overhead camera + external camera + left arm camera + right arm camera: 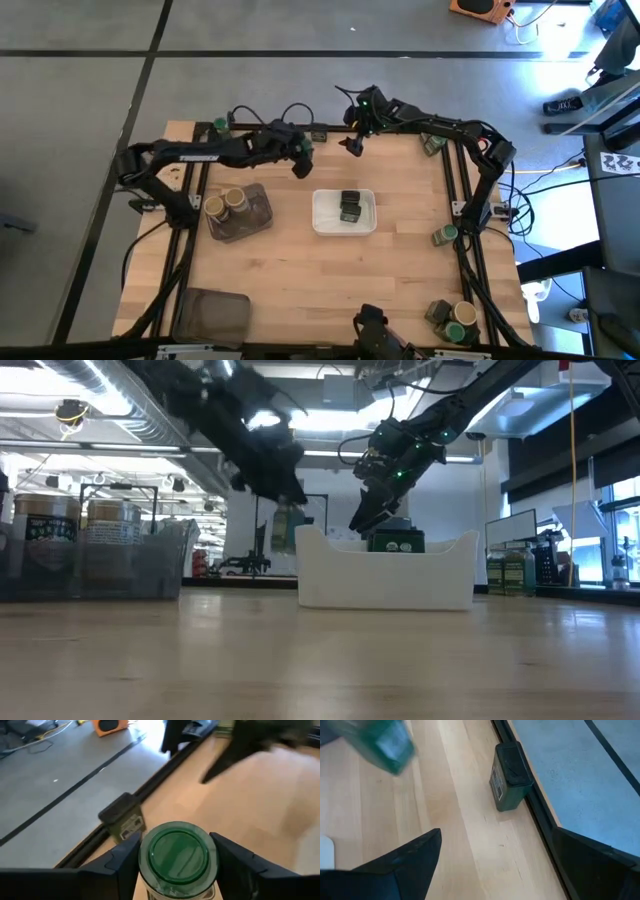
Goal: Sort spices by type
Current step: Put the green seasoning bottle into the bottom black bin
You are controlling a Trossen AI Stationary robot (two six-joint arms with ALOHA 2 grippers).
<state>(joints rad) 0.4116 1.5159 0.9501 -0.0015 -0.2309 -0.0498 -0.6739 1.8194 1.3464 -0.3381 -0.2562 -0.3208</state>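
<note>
My left gripper (pixel 300 160) is over the table's far middle, shut on a round green-lidded jar (pixel 175 854). My right gripper (pixel 354 146) hovers open just right of it, near the far edge, touching nothing. Below its fingers a dark squarish tin (pixel 509 777) stands on its base against the far edge rail. The same tin (pixel 122 817) shows in the left wrist view. More dark tins (pixel 350 207) sit in the white tray (pixel 325 225). Two tan-topped jars (pixel 226 204) stand in a dark grey tray (pixel 255 215). My left gripper pinches the green-lidded jar between its two fingers (pixel 125 857), one on each side of the jar's upper body (pixel 146 870) just under the lid. In the low view the jar (pixel 285 525) hangs lifted clear of the table, roughly upright.
A second dark grey tray (pixel 212 315) lies at the near left corner. Green-lidded jars stand along the right edge (pixel 445 235) and far right (pixel 433 145); a jar group (pixel 452 320) sits at the near right corner. Bare wood lies between the trays and the near edge.
</note>
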